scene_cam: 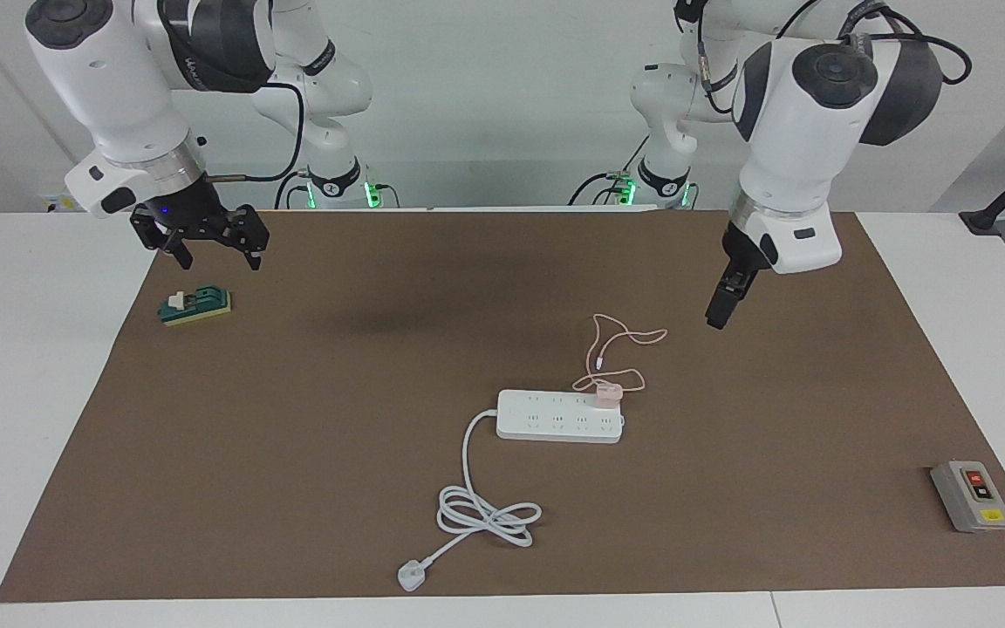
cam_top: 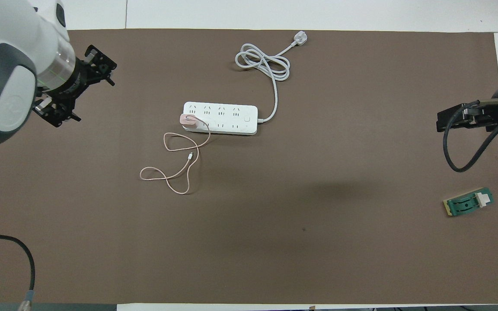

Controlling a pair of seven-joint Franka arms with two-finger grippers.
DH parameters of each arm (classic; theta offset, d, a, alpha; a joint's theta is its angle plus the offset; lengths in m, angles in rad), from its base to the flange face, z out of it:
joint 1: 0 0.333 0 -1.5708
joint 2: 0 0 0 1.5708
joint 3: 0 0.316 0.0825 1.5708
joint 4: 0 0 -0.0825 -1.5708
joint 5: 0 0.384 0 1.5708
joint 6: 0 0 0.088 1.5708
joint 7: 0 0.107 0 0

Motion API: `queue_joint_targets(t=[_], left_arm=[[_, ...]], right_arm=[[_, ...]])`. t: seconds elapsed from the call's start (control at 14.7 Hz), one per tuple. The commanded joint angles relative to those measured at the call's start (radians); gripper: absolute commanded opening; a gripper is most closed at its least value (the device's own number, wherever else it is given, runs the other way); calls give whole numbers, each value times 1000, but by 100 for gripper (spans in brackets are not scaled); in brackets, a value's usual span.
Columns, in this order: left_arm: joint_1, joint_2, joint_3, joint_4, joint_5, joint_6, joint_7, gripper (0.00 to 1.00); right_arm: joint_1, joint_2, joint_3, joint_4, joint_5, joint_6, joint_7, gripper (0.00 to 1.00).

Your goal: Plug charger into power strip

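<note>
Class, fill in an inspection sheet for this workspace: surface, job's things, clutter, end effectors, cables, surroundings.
Surface: brown mat on a white table.
Job's things: pink charger seated in the white power strip, at its end toward the left arm.
Clutter: grey switch box; small green block.
End effectors: left end effector open, raised over bare mat; right end effector open, waiting raised off to the side of the green block.
Cables: pink charger cable looped on the mat; strip's white cord coiled, its plug unconnected.
Surroundings: pale wall.
</note>
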Motion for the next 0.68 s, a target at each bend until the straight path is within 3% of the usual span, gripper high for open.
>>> queue_joint_targets(t=[0.0, 0.2, 0.34, 0.48, 0.61], left_arm=[[75, -92, -5, -17, -16, -58, 240, 100], [174, -132, -8, -17, -19, -150, 582, 100], [201, -143, -5, -26, -17, -163, 680, 100], [228, -181, -7, -80, -17, -135, 727, 100], [265, -255, -7, -178, -19, -57, 925, 100]], right_arm=[[-13, -12, 9, -6, 17, -10, -11, 100], [-13, -12, 9, -6, 17, -10, -11, 100], [-15, -12, 9, -6, 17, -10, -11, 100], [-13, -12, 9, -6, 17, -10, -11, 100], [-13, -12, 9, -6, 17, -10, -11, 100]])
